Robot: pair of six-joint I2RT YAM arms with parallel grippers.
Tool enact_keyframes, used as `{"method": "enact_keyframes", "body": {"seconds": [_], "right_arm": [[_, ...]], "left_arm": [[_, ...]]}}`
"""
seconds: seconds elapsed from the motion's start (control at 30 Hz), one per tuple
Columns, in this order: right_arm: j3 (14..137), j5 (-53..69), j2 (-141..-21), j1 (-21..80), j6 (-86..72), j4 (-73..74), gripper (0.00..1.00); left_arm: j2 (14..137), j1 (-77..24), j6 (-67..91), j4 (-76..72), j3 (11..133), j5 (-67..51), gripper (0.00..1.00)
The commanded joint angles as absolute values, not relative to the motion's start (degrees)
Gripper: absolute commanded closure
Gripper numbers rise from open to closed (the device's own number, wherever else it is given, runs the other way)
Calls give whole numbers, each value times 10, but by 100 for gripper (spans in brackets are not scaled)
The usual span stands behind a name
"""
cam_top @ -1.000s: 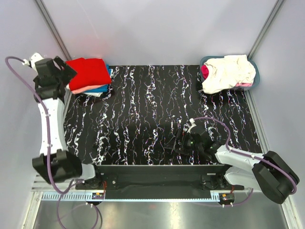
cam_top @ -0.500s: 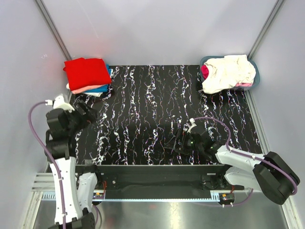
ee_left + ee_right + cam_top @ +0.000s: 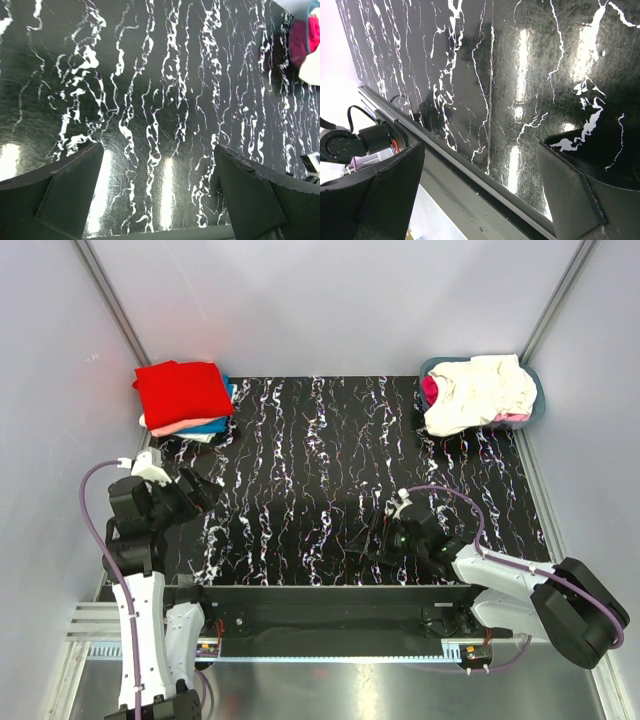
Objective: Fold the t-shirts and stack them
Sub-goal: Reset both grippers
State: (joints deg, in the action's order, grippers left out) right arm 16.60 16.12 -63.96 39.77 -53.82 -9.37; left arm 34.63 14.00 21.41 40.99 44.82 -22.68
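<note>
Black white-veined worktop (image 3: 320, 440): folded bright red cotton t-shirt (image 3: 182, 392) tops far-left stack. Left pincer (image 3: 157, 150), right pincer (image 3: 480, 150) wide apart, empty. Next I fetch crumpled cream t-shirt (image 3: 480, 390) from grey-blue basket (image 3: 537, 400), pinching one layer.

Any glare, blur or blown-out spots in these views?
Top external: sharp and evenly lit, with only a soft shadow on the table right of centre. Left wrist: bright lamp glare patches low on the table, and the left gripper is near-black with little detail. Right wrist: glare streaks across the table, and the top-left corner is blown out white.
</note>
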Motion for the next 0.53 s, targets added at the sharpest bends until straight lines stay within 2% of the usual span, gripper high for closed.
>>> {"method": "enact_keyframes", "body": {"seconds": [0.0,0.33,0.5], "right_arm": [[189,164,-642,402,-535,-93,0],[208,163,-649,402,-534,-71,0],[259,145,-607,402,-506,35,0]], "left_arm": [[346,140,215,369,448,-270,1],[348,139,214,364,446,-280,1],[342,139,210,372,453,-253,1]]}}
